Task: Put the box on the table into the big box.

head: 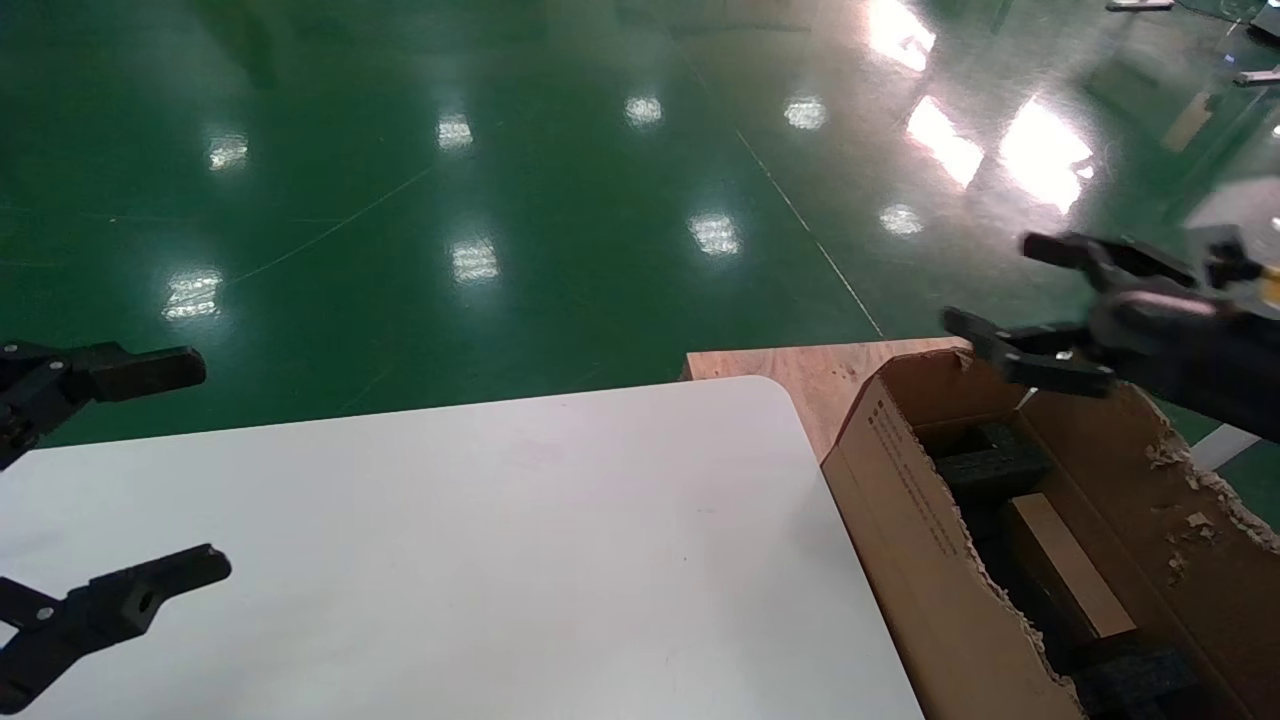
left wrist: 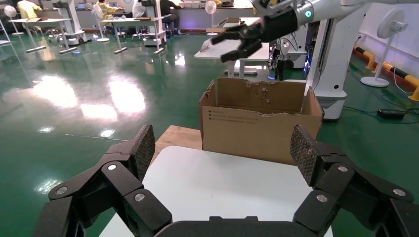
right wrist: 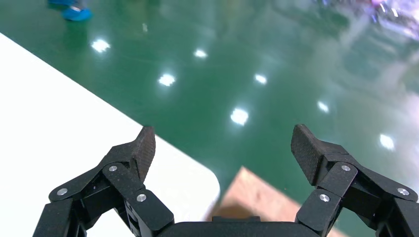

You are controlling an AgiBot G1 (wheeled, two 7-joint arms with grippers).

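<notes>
Two grippers show in the head view, both spread wide and holding nothing. The right gripper hangs at about two o'clock, above the far rim of the big box, which stands just beside the table at about four o'clock; its height over the opening suggests it has nothing more to carry, since its fingers are apart. Inside the carton, a small brown box lies on its side between black foam blocks, so the task's box looks already placed, though I judge that from its position only. A plywood board lies under the carton's far corner. The left gripper sits idle at nine o'clock over the table's near-left part, well apart from the carton, probably parked to stay clear.
</notes>
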